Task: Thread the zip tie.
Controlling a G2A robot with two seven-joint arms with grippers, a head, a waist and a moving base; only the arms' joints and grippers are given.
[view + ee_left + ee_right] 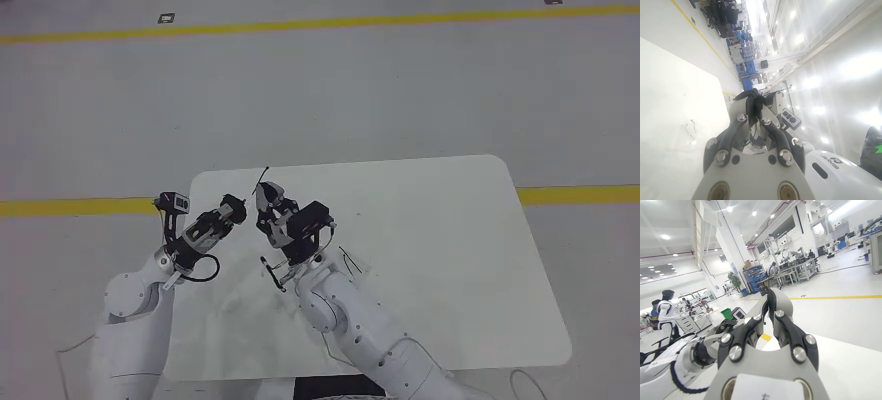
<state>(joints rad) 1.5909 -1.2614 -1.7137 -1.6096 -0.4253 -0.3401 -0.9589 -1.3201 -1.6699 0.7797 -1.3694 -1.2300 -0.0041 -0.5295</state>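
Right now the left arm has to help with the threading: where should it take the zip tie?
Likely the head end of the zip tie, poking straight out past the shut right gripper. Bring the left gripper in sideways, jaws across the thin strip.

Big robotics lab hall: white humanoid robot at a bench, blue-bin metal shelving rack, steel-frame workbenches, yellow floor line.

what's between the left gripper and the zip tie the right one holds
Nothing visible. The zip tie is pinched in the right gripper above the table, and the left gripper sits beside it across an open gap.
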